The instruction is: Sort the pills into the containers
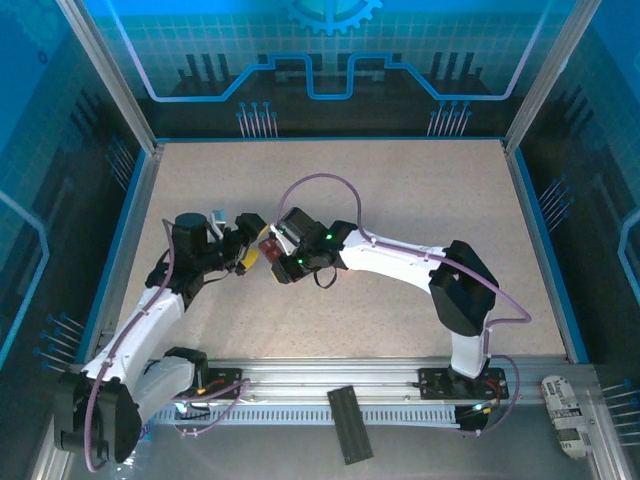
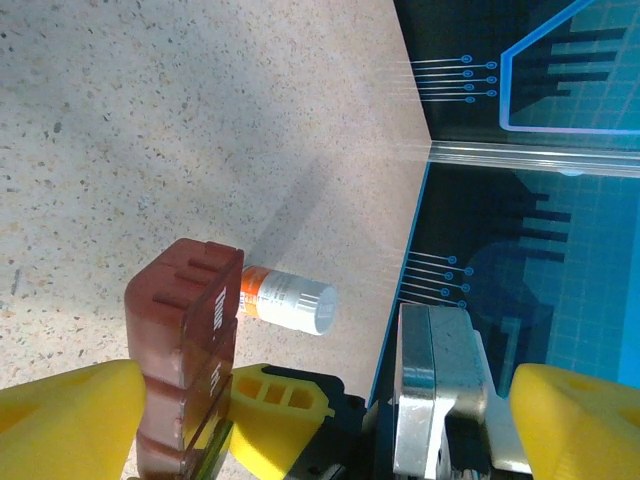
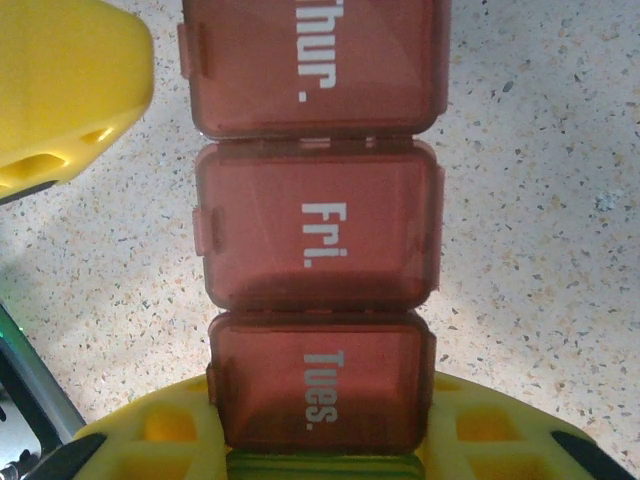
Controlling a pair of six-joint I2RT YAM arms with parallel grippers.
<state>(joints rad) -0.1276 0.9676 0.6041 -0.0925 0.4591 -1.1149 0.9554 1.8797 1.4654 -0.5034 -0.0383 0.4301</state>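
The right end effector (image 3: 320, 445) is closed on the containers (image 3: 318, 245), pinching the strip at its lower end at the bottom edge of the right wrist frame; the strip's long axis runs straight up that frame and away from the grip, the lids marked Tues., Fri. and Thur. stacked one above another and all looking shut. The left end effector (image 2: 320, 425) is spread wide and holds nothing. In its own view the strip (image 2: 185, 340) stands on end at the lower left, just beside one yellow finger (image 2: 70, 410) and well apart from the other at the lower right. So the strip sits inside the open span but off-centre, with its narrow edge turned to the left wrist camera. In the top view both end effectors meet mid-frame over the desk (image 1: 400, 180); the left one is likely the nearer to the free end, and would probably need to shift towards the strip before closing across it. A white bottle (image 2: 290, 300) stands upright beyond.
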